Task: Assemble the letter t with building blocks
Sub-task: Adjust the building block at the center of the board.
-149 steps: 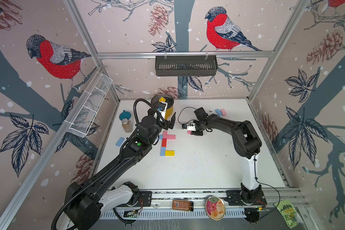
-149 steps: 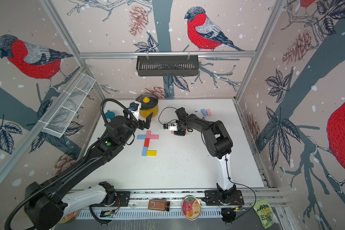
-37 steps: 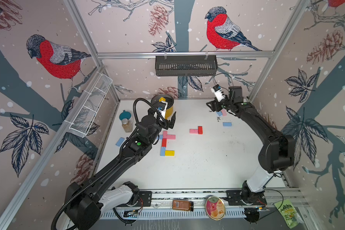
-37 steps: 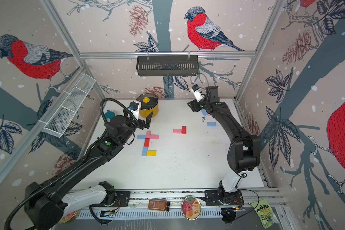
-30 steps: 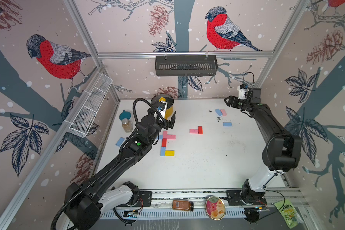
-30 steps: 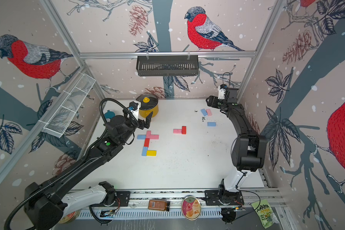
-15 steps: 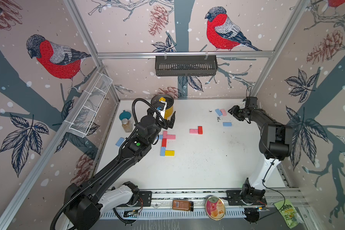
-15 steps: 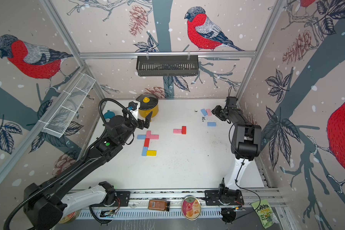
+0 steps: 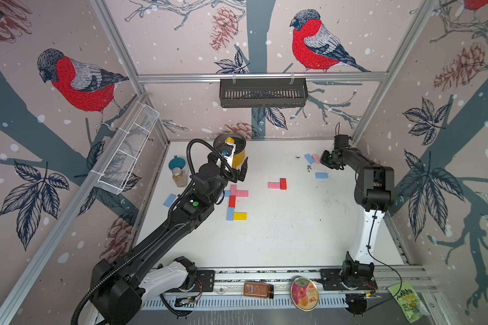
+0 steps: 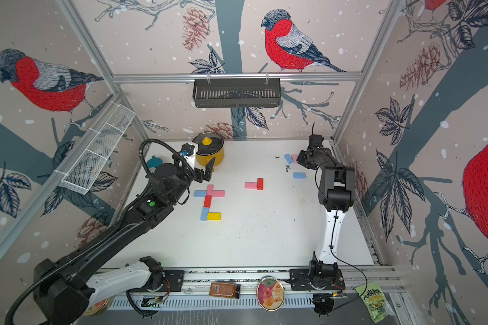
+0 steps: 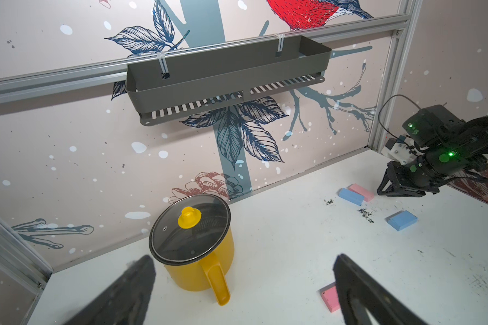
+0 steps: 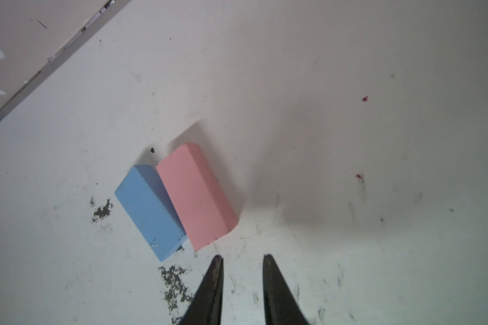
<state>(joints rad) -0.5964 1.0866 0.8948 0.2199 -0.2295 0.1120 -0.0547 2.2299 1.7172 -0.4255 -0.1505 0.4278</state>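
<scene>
Left claw (image 11: 243, 259) spread wide, empty, right claw (image 12: 243, 256) narrowly parted, empty, near pink block (image 12: 196, 194)

We held our left arm (image 9: 164, 233) stretched forward, the left pincer (image 11: 243, 266) spread wide and empty. Our right arm (image 9: 370, 225) stood upright to a bent elbow, forearm reaching ahead, the right pincer (image 12: 243, 256) angled downward, jaws narrowly apart, empty.
</scene>
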